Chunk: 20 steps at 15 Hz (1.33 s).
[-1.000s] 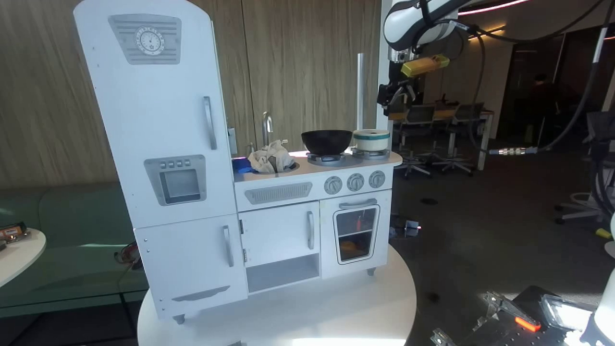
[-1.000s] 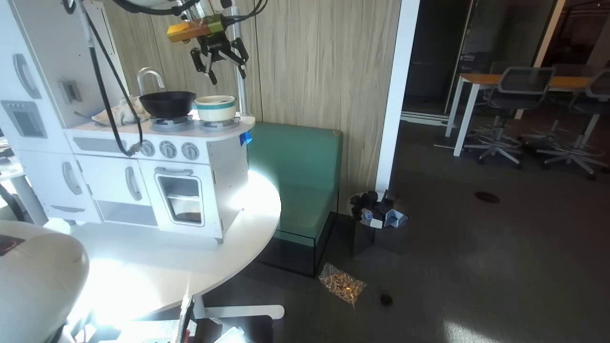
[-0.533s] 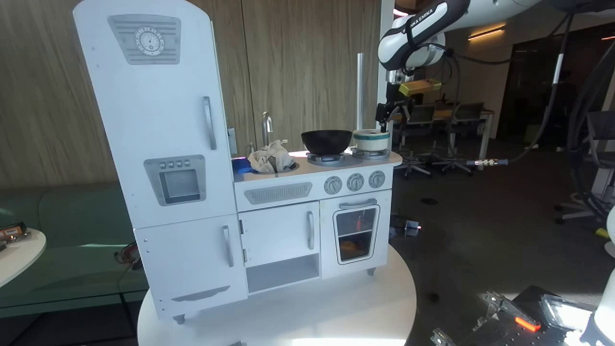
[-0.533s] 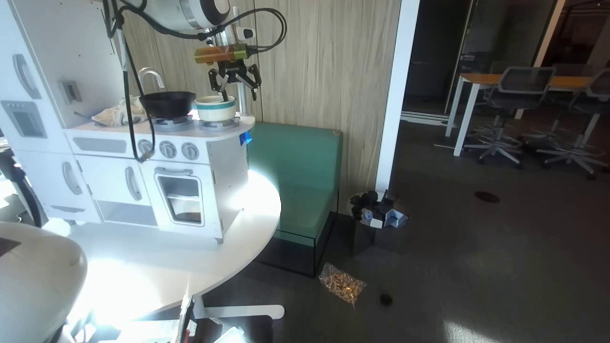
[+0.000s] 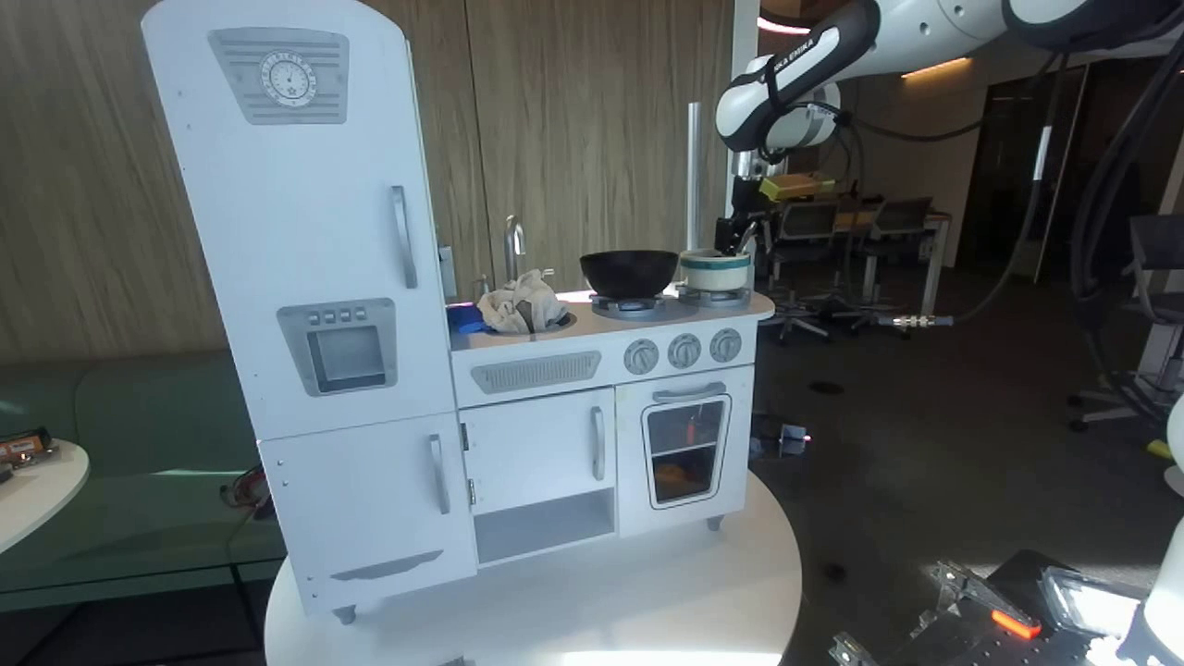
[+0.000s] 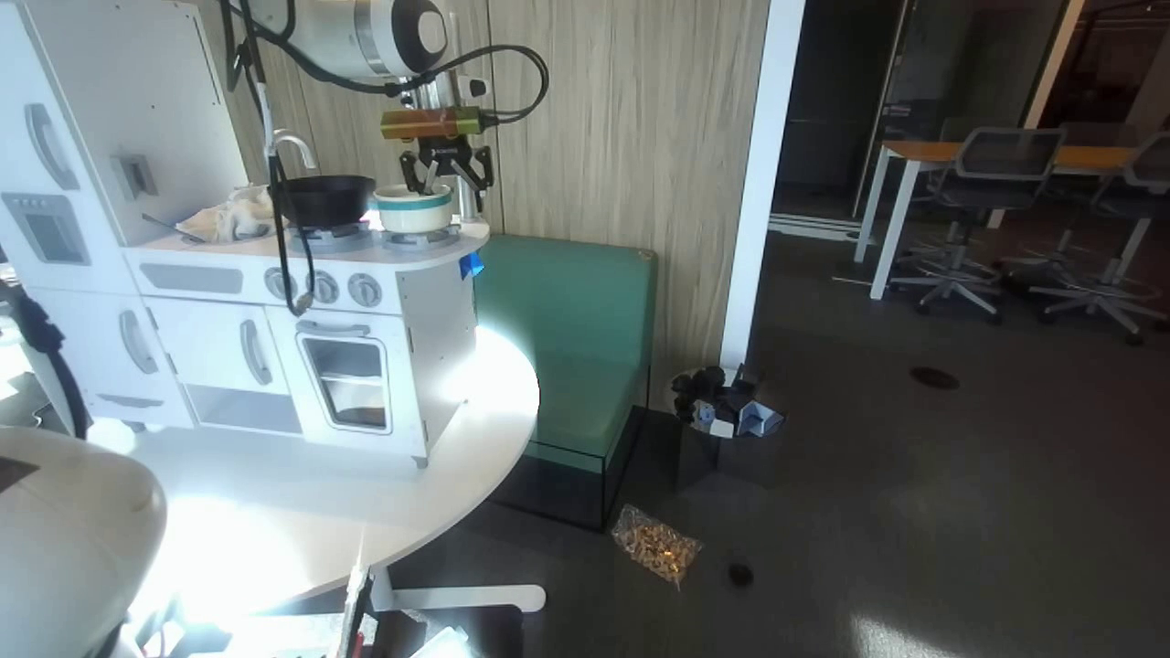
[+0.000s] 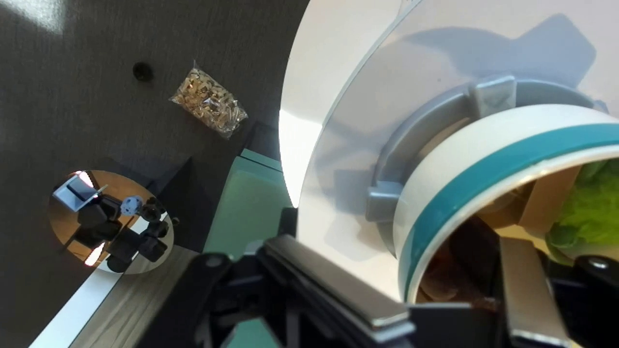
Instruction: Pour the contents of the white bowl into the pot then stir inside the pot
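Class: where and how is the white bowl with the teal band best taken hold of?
I'd pinch the rim of the white bowl from straight above, on the side away from the black pot, jaws straddling the wall. It stands upright and open-topped, with a thin rim and no handle in view, while the pot sits close on the other side.
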Motion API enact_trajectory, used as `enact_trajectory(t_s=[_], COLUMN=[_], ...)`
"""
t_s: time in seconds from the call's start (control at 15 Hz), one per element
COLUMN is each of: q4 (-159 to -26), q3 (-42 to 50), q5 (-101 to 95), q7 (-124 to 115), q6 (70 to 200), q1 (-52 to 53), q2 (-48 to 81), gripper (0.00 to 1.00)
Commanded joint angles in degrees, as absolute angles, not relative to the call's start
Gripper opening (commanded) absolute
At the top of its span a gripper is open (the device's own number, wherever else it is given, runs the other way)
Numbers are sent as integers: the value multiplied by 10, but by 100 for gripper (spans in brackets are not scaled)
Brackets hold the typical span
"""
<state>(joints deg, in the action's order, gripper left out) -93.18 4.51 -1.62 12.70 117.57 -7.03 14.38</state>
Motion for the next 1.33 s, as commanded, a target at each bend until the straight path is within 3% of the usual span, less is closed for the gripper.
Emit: enact_trajectory(t_s=[0.0, 0.4, 0.47, 0.6, 1.27], q4=[-915, -933, -933, -934, -924], q3=[38, 37, 37, 37, 23], q5=[-6, -24, -32, -60, -232], q7=[142, 123, 119, 105, 6], q6=[1167, 1166, 1165, 1164, 1137], q1=[-72, -61, -57, -46, 9], q2=[151, 121, 116, 103, 54], gripper=[51, 6, 3, 0, 3])
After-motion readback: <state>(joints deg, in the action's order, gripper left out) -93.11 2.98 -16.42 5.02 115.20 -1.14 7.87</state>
